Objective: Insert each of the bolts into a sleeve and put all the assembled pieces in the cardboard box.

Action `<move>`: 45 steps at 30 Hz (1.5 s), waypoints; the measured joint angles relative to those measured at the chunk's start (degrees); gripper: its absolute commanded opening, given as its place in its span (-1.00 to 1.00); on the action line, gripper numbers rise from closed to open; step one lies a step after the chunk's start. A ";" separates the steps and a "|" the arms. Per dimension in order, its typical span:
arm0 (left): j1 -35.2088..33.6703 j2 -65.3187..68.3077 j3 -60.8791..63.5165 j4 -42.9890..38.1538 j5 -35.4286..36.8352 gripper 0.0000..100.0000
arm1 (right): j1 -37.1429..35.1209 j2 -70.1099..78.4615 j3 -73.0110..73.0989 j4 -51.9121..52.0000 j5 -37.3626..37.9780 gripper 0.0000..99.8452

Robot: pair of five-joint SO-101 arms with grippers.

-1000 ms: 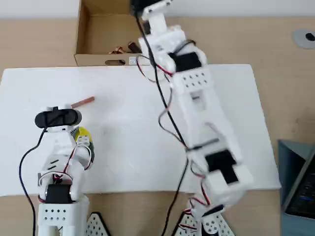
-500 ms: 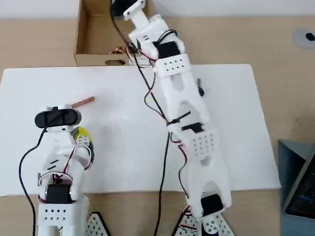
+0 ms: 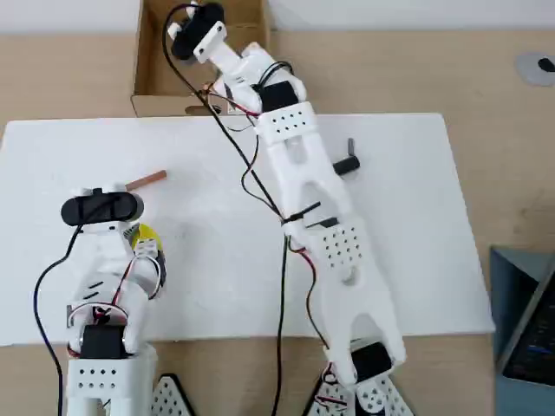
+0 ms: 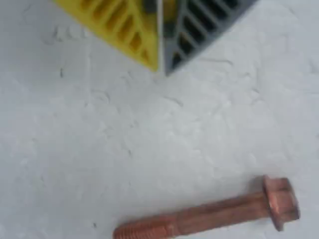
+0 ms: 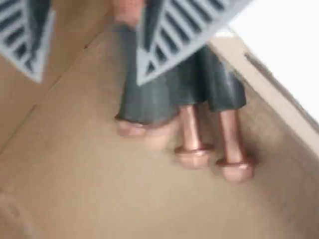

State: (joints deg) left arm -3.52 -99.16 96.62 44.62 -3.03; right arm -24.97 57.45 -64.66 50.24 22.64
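Starting at the left: the left gripper hangs low over the white mat, its yellow and grey fingers pressed tip to tip with nothing between them. Just beyond it lies 1 loose copper bolt, flat on the mat, head at one end, thread at the other, no sleeve on it.

Up to the cardboard box at the far edge of the table, and here's the action. The right gripper is down inside the box, jaws spread well apart. 3 assembled pieces lie side by side on the box floor, dark sleeves with copper heads poking out. The nearest one sits right against 1 finger, but as far as I can tell nothing is clamped.

So this reads as the drop-off. To do it well, I'd keep the jaws wide and lift straight up, so that finger doesn't drag the nearest piece. The wrist also has to clear the box wall on the way out, and the cable across the rim looks like something that could snag.

Further right, 1 black sleeve lies on the mat beside the right arm, well apart from the bolt. My guess is that this is the last pair to join.
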 measured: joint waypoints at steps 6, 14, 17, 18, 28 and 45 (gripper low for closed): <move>0.00 0.00 0.00 0.00 0.00 -0.99 | 0.00 0.00 -0.44 0.09 0.00 -0.70; 0.00 0.00 0.00 0.00 0.00 -0.99 | 0.00 0.00 -1.67 0.53 0.00 -0.85; 0.00 0.00 0.00 0.00 0.00 -0.99 | 0.00 0.00 -6.51 3.96 0.00 -0.98; 0.00 0.00 0.00 0.00 0.00 -0.99 | 0.00 -0.09 -8.18 5.45 0.00 -0.98; 0.00 0.00 0.00 0.00 0.00 -0.99 | 0.00 -0.09 -22.86 21.63 0.00 -0.98; 0.00 0.00 0.00 0.00 0.00 -0.99 | 0.79 -6.95 -28.31 46.51 0.00 -0.98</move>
State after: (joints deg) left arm -3.52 -99.16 96.62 44.62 -3.03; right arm -24.18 50.51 -92.97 96.75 22.64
